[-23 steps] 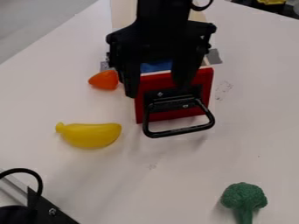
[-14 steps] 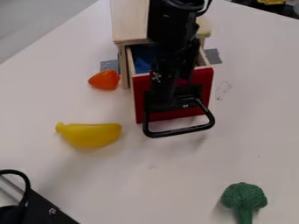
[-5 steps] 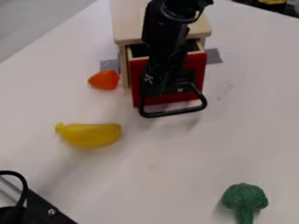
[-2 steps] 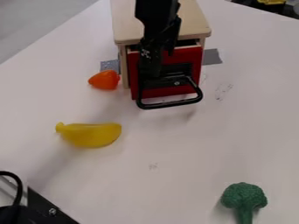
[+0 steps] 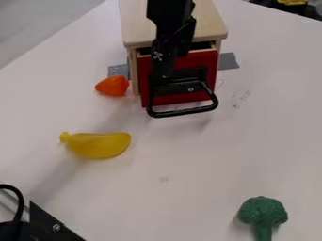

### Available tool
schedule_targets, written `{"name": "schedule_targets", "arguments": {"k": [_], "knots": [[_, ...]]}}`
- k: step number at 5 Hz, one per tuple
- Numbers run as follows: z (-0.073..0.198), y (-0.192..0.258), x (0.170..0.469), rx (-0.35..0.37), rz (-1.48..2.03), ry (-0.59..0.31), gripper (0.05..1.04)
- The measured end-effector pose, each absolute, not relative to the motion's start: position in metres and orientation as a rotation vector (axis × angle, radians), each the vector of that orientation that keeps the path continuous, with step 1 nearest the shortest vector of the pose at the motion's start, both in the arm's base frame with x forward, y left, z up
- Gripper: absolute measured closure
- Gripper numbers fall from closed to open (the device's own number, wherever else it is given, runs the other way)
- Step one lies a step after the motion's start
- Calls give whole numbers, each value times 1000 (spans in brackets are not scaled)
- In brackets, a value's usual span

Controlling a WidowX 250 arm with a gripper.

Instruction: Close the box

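We're seeing the box behind the gripper, red drawer slightly out — we're failing to tell gripper wide from narrow — and risking the drawer skewing, jamming, if we're pushing off-centre

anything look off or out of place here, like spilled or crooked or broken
Nothing looks spilled or broken. The one oddity is the red drawer of the wooden box: a dark gap shows above its front, so it seems not quite shut. There are also small dark scuff marks on the white table.
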State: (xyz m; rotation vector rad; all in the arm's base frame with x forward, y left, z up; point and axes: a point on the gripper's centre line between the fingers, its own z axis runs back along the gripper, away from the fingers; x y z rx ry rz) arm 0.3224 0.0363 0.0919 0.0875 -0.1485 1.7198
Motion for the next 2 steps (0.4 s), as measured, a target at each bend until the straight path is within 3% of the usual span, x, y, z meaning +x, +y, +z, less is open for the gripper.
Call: {"name": "schedule_targets", "arguments": {"k": [2], "knots": [[114,25,289,14,1673,-148,85]]}}
